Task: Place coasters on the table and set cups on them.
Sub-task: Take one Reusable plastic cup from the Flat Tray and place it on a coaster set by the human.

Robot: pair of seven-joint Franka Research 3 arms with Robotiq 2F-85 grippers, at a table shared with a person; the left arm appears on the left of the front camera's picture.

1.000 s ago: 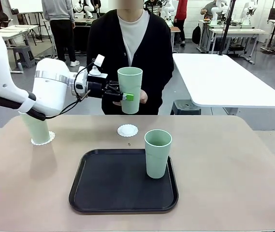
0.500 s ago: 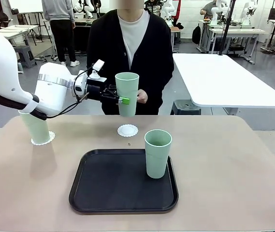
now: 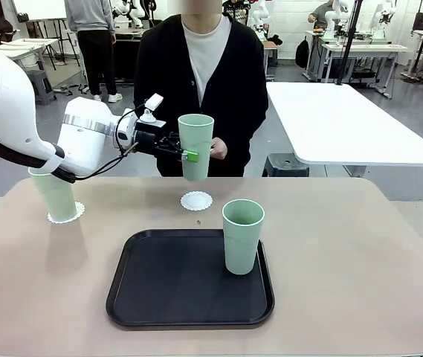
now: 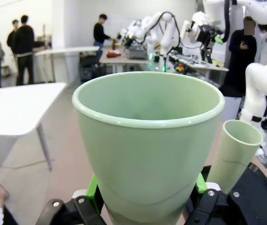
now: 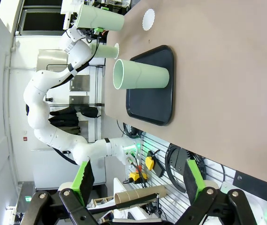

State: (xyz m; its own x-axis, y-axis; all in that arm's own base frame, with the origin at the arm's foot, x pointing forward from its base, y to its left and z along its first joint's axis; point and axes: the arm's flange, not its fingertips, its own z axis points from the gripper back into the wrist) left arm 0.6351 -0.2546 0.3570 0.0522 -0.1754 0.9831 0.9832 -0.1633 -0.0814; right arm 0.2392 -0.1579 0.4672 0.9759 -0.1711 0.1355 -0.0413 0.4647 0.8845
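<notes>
Now: second cup in hand, not yet set down.
Left claw [image 3: 194, 154]: pinching a mint cup [image 3: 196, 134] low on its wall, green pads on either side; the cup is upright, mouth up.
Held cup, position: in the air above the far middle of the table [image 3: 360, 253], over the bare coaster [image 3: 196, 201] and well clear of it.
Right claw [image 5: 138, 180]: spread, holding nothing, high off to one side of the table.
Left cup [image 3: 53, 195]: standing on its coaster [image 3: 70, 213] at the far left.
Third cup [image 3: 241, 236]: standing on the black tray [image 3: 159, 290], near its right edge.
Person's hand [image 3: 217, 149]: just behind the held cup.
Risk 1: the wall is tapered and smooth, so a low pinch could let the cup slide or tip on the way down.
Risk 2: the paper coaster is light. A cup base that drags or lands off-centre would push it aside or crease the lace.
Risk 3: the left arm hangs over the left cup. Lowering the arm without clearance could knock that cup off its coaster.
Risk 4: the person's hand is close, so contact is possible if either one moves.
</notes>
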